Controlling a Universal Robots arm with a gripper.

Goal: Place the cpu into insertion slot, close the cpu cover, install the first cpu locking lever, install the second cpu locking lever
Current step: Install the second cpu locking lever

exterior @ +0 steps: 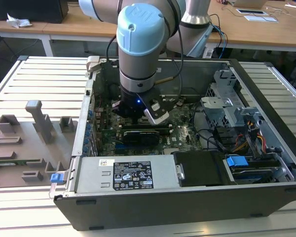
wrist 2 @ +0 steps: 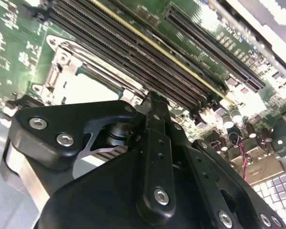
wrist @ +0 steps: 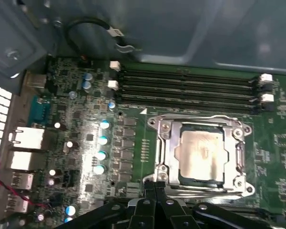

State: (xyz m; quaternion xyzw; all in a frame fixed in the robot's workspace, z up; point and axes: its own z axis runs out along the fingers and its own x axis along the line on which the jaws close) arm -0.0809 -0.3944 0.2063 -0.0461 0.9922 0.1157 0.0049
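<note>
The green circuit board [wrist: 86,143] is passed over from its connector side; the small flat square cpu [wrist: 201,153] with its silvery-grey top is seen seated in the insertion slot, framed by the dull silver hinged cpu cover [wrist: 164,152]; it is judged light, stiff and fragile, best taken by the edges; the black gripper [wrist: 155,188] is seen with jaws pressed together, empty, just beside the cover's edge
</note>
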